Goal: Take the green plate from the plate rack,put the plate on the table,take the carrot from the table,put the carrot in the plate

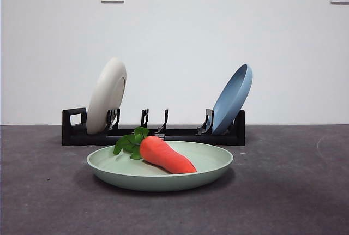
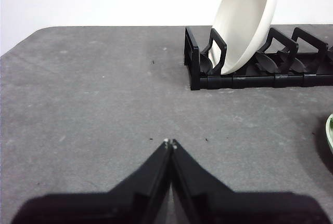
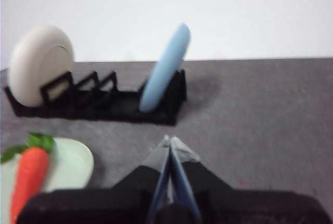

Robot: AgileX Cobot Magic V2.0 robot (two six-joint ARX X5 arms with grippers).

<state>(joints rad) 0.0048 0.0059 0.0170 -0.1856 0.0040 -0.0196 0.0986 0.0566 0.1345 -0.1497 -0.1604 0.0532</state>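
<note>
**Grippers clear, carrot already in the plate**

Both grippers sit back from the work with nothing in them. The left gripper [image 2: 170,143] has its jaws pressed together, tips meeting over bare bench [image 2: 93,104]; ahead of it and off to one side stands the plate rack [image 2: 250,76] with the cream-white plate [image 2: 247,21] leaning in its end slot, and only a sliver of the green plate [image 2: 330,133] shows at the edge of that view, well apart from the jaws. The right gripper [image 3: 170,143] is likewise closed and empty; the blue plate [image 3: 165,68] stands in the rack just ahead of it, while the green plate and the carrot [image 3: 28,180] lie off to its side, near but not touching.

From the front, neither arm is in sight. The green plate [image 1: 158,178] lies flat on the bench in front of the rack [image 1: 152,134], whose middle slots stand empty between the cream-white plate [image 1: 106,96] and the blue plate [image 1: 233,100]. The carrot [image 1: 166,156] rests inside the green plate, leaves towards the cream-white plate's end of the rack, its tapered end reaching towards the near rim.

Judged from how things lie, every step looks complete: plate out of the rack, plate on the bench, carrot in the plate. Nothing appears left to do but leave the arms parked.
</note>
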